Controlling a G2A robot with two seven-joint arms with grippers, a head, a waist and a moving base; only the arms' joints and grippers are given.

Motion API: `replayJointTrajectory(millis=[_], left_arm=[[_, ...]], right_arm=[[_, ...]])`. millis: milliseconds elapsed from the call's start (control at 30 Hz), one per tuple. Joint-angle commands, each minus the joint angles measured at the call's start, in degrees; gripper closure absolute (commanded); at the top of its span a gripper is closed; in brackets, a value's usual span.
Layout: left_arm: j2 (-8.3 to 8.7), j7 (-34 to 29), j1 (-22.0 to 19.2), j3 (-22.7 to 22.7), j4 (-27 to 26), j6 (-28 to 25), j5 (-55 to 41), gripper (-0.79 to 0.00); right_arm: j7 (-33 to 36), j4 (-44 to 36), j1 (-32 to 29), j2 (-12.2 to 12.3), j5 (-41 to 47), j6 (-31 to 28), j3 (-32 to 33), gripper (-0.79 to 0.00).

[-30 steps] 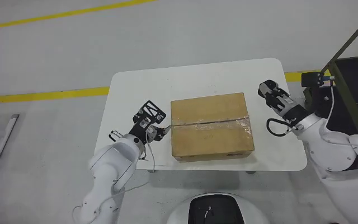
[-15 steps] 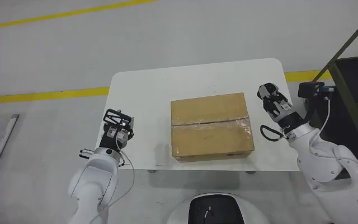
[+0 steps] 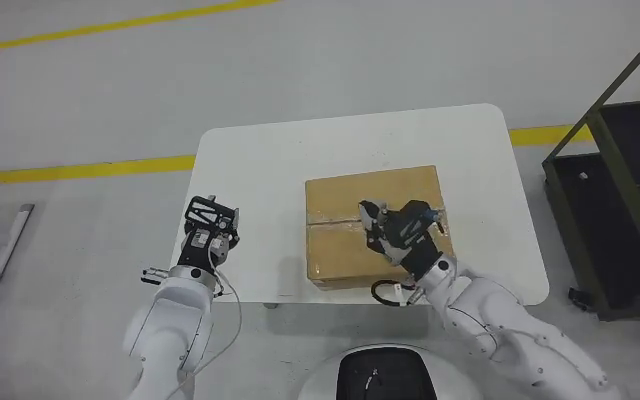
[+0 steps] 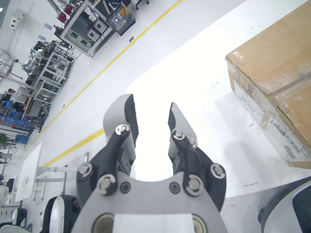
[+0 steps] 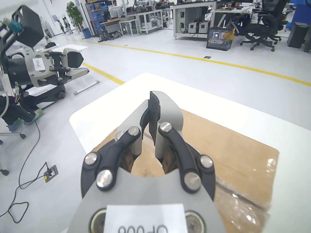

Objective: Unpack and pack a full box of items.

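A closed cardboard box (image 3: 350, 195) with clear tape along its top seam (image 3: 330, 223) sits in the middle of the white table (image 3: 260, 160). My right gripper (image 3: 370, 216) hangs over the box top near the seam, fingers pressed together with nothing between them; in the right wrist view the shut gripper (image 5: 152, 112) points across the box (image 5: 233, 151) toward the table's left side. My left gripper (image 3: 212, 214) stands open at the table's left edge, well apart from the box. In the left wrist view this gripper (image 4: 151, 113) is empty, the box (image 4: 274, 73) off to one side.
A dark metal rack (image 3: 600, 160) stands off the table's right end. Bare table top lies left of and behind the box. In the right wrist view the left gripper (image 5: 75, 72) shows beyond the table's edge.
The right arm swung from the table's right edge to above the box top. The left gripper pulled away from the box's left side.
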Motion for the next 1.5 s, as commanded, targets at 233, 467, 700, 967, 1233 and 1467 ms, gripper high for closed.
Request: replayJointTrajectory(millis=[233, 467, 700, 967, 1233, 1467], left_arm=[[0.00, 0.00, 0.00, 0.00, 0.00, 0.00, 0.00, -0.785], [0.00, 0.00, 0.00, 0.00, 0.00, 0.00, 0.00, -0.785], [0.00, 0.00, 0.00, 0.00, 0.00, 0.00, 0.00, -0.785], [0.00, 0.00, 0.00, 0.00, 0.00, 0.00, 0.00, -0.785], [0.00, 0.00, 0.00, 0.00, 0.00, 0.00, 0.00, -0.785], [-0.02, 1.34, 0.40, -0.51, 0.00, 0.86, -0.34, -0.785]], right_arm=[[2.37, 11.91, 8.38, -3.93, -3.59, 6.83, -8.71, 0.000], [3.65, 15.12, 8.06, -4.50, -3.63, 8.22, -6.28, 0.000], [4.80, 14.06, 4.92, -3.59, -7.03, 6.33, -1.24, 0.000], [5.19, 10.96, -0.12, -2.14, -11.52, 3.24, 5.84, 0.000], [4.50, 7.60, -5.93, -0.76, -14.02, 1.76, 14.69, 0.000], [3.33, 1.88, -5.47, -1.08, -12.68, -3.91, 13.37, 0.000]])
